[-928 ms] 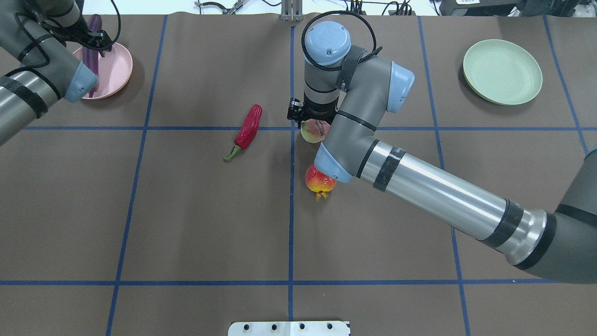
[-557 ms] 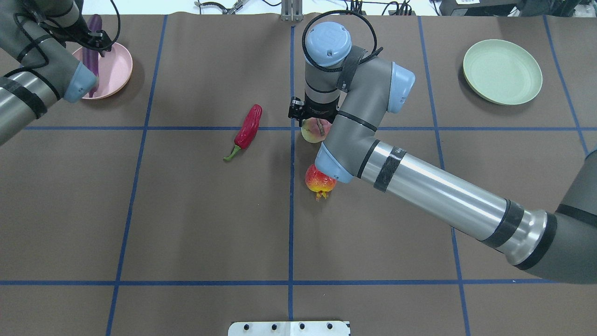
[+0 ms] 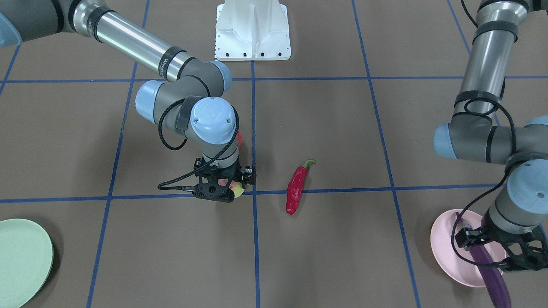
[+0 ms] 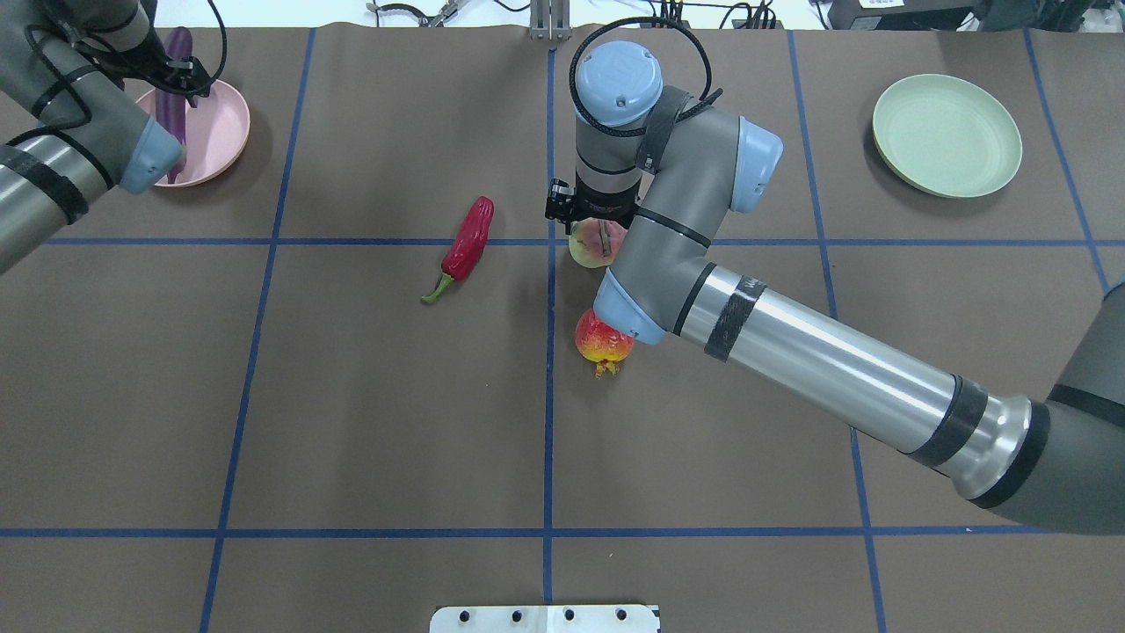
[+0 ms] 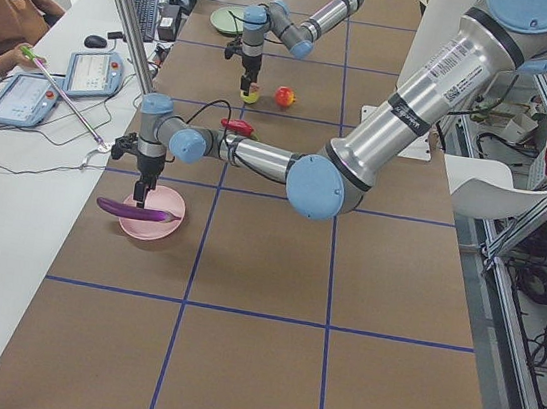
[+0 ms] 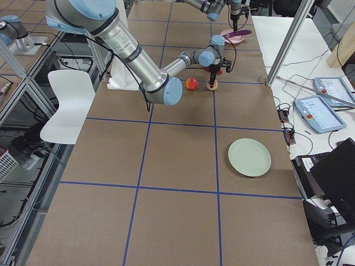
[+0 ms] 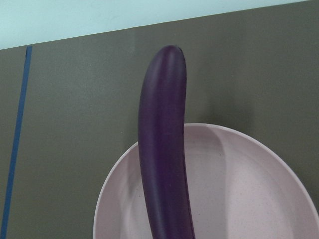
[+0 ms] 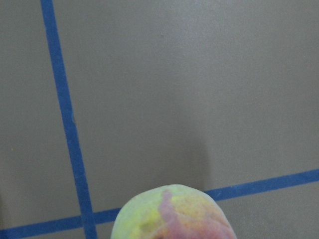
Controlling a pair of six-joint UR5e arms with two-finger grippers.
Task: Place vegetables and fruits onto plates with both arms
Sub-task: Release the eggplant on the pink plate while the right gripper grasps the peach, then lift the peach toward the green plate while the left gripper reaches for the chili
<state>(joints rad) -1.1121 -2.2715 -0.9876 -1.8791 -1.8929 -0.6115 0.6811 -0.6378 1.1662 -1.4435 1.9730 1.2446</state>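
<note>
Viewed from the robot's side of a brown table [image 4: 352, 422]. Nearest, just right of centre, the red-orange fruit [image 4: 603, 343] sits loose on the table with its crown toward the near edge. The right arm [image 4: 817, 360] covers its far right side.

Just beyond it, the right gripper [image 4: 596, 232] points straight down, fingers open around the peach [image 4: 583, 251]. This is probably to carry it to the bare green plate [image 4: 947, 134] at the far right. The peach rests on the table. The arm hides its far half, and the right wrist camera shows only part of the fruit and no fingers.

Left of the peach and apart from it, the red chili [image 4: 468, 239] lies untouched, stem toward the near side.

At the far left, the left gripper [image 4: 178, 86] is open above the eggplant [image 4: 178, 48] on the pink plate [image 4: 224, 132], seemingly having just set it down. The eggplant is too long to fit, so its tip pokes past the far rim. Its pale cap is hidden, and the left arm [image 4: 53, 167] covers the plate's near left edge.
</note>
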